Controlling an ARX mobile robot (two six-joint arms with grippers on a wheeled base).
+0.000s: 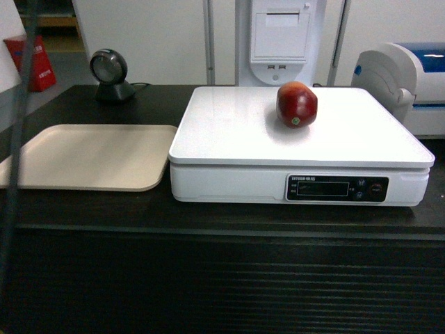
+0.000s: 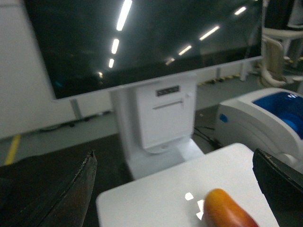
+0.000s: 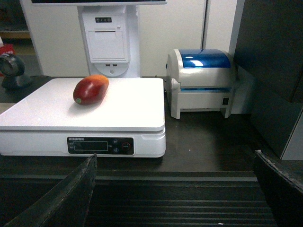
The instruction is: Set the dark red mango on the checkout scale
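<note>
The dark red mango [image 1: 297, 104] lies on the back right part of the white scale [image 1: 229, 125], which stands on the black checkout [image 1: 208, 278] counter. Neither gripper shows in the head view. In the left wrist view my left gripper [image 2: 173, 156] is open and empty short of the scale [image 2: 156, 198], with the mango [image 2: 227, 210] ahead, lower and to the right, apart from the fingers. In the right wrist view my right gripper [image 3: 175, 156] is open and empty, low in front of the ribbed checkout [image 3: 189, 198] panel. The mango [image 3: 91, 89] rests on the scale [image 3: 118, 109] well ahead to its left.
A beige tray [image 1: 87, 156] lies left of the scale. A round barcode scanner [image 1: 110, 73] stands behind the tray. A white printer with a blue lid [image 3: 201, 80] sits right of the scale. A white terminal stand [image 1: 280, 42] rises behind it.
</note>
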